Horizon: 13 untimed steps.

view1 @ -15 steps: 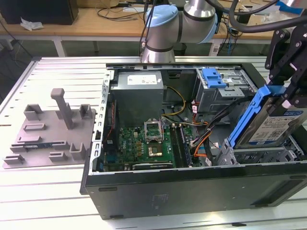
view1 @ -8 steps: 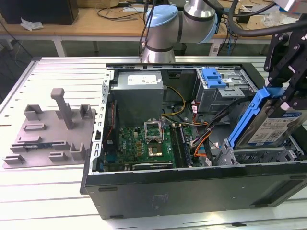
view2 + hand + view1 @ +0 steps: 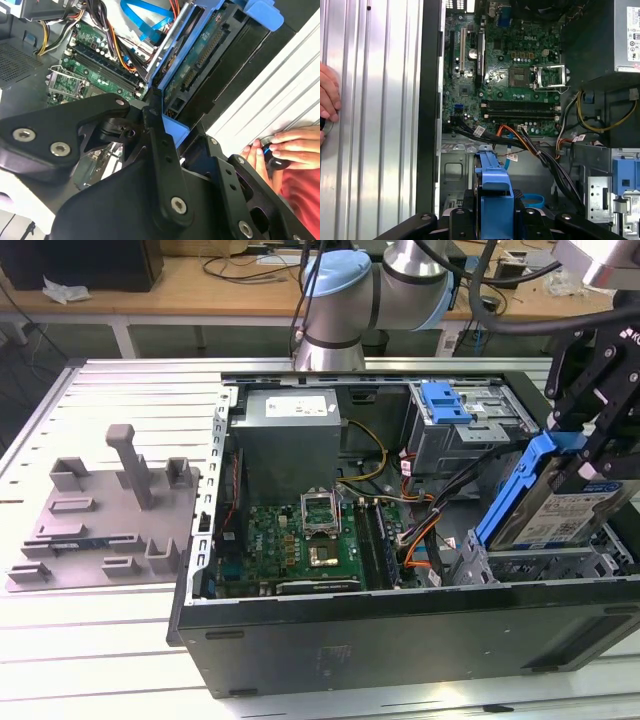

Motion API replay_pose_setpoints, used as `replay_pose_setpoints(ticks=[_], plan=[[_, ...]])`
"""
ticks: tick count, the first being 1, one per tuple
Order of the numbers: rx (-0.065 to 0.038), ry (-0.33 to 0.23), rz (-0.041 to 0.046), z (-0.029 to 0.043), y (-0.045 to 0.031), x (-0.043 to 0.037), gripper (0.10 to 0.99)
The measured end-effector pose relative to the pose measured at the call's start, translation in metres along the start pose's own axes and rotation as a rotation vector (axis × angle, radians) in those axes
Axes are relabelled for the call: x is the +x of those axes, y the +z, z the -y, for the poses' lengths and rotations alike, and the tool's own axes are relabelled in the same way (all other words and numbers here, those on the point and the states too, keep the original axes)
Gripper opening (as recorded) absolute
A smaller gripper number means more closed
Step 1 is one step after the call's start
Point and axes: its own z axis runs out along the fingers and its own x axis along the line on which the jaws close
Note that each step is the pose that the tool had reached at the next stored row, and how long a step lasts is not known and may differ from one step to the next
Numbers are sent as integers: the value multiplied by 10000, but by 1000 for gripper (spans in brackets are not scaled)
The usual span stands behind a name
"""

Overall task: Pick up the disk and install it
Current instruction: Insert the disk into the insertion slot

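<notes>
The disk (image 3: 572, 516) is a silver drive with a white-and-blue label in a blue plastic frame. It hangs tilted over the front right corner of the open computer case (image 3: 400, 625), just above a grey drive bay (image 3: 530, 565). My gripper (image 3: 592, 452) is shut on its upper end. In the second wrist view the disk's green circuit side (image 3: 200, 55) faces the camera, with the gripper (image 3: 165, 122) clamped on the blue frame. In the first wrist view the blue frame (image 3: 494, 192) sticks out from between the black fingers (image 3: 465, 220) toward the case floor.
Inside the case are a green motherboard (image 3: 310, 540), a grey power supply (image 3: 290, 435), a grey cage with a blue latch (image 3: 455, 415) and loose cables (image 3: 425, 530). A grey fixture plate (image 3: 100, 510) lies at the exterior view's left. A person's hand (image 3: 285, 147) rests on the ribbed table.
</notes>
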Motion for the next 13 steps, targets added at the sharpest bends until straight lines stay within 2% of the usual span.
replay_pose_setpoints(ticks=[13], plan=[[0, 0, -1, 8, 132, 8, 369]])
